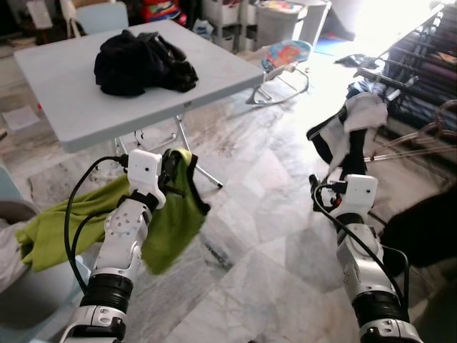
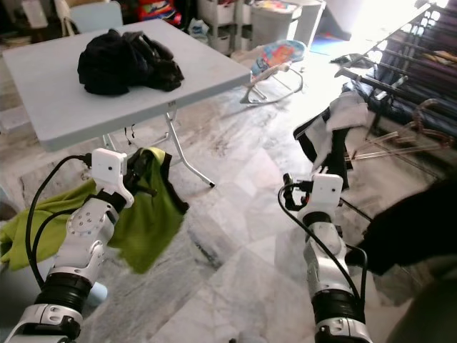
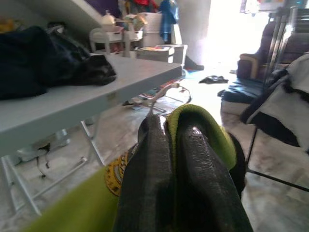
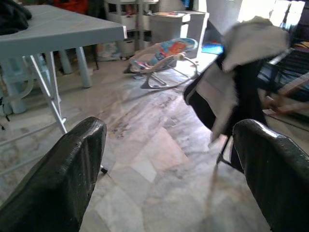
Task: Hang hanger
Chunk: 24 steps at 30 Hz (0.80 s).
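Two grippers: left gripper jaws clenched on green cloth; right gripper jaws released, facing white garment.

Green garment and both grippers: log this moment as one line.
left gripper: shut on green garment | right gripper: open, holding nothing | black clothes pile: on table | drying rack: ahead right

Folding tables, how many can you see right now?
1: the light grey folding table stands ahead on the robot's left, a heap of black clothes on top. Others may be out of view.
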Tool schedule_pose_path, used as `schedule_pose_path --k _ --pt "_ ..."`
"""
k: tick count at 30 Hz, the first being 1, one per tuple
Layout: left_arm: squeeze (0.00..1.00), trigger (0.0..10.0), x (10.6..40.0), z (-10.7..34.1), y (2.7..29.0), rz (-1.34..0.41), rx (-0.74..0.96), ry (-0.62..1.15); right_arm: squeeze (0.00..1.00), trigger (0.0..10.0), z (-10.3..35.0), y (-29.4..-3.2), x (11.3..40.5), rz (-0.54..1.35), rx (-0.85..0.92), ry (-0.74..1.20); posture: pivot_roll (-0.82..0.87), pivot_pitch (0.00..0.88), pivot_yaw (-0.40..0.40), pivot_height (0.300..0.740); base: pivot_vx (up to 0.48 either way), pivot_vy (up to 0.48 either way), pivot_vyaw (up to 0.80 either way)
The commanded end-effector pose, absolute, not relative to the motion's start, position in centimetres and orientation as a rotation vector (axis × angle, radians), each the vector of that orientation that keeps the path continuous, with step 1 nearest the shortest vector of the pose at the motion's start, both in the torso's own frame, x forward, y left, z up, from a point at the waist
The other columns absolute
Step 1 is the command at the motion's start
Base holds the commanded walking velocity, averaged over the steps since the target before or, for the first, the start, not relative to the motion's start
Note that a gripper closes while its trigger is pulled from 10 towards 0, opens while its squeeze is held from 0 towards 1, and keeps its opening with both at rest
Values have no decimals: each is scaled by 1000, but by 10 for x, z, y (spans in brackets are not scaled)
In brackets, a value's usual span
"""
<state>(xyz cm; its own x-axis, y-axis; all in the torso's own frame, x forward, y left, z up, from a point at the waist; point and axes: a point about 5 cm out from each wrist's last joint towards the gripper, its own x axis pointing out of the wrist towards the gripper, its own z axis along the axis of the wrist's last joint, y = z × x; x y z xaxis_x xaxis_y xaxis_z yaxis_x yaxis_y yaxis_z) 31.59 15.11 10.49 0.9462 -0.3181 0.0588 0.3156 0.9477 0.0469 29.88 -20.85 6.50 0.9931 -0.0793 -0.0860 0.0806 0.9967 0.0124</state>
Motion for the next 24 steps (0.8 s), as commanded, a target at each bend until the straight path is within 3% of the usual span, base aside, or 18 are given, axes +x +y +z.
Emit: schedule_pose_path --k 1,9,16,24 --pt "0 10000 319 112 162 -297 43 -90 0 10000 72 -198 305 -54 25 59 -72 0 -31 740 435 0 0" --pt "0 10000 319 109 162 -301 48 -74 0 10000 72 -200 304 -60 23 61 -74 0 -35 740 434 0 0" --pt "0 10000 316 98 164 -310 64 -23 0 10000 70 -201 302 -61 20 70 -75 0 -35 740 429 0 -702" --pt "0 10000 318 96 167 -316 73 1 0 10000 68 -200 300 -63 20 80 -77 0 -35 740 373 299 -800"
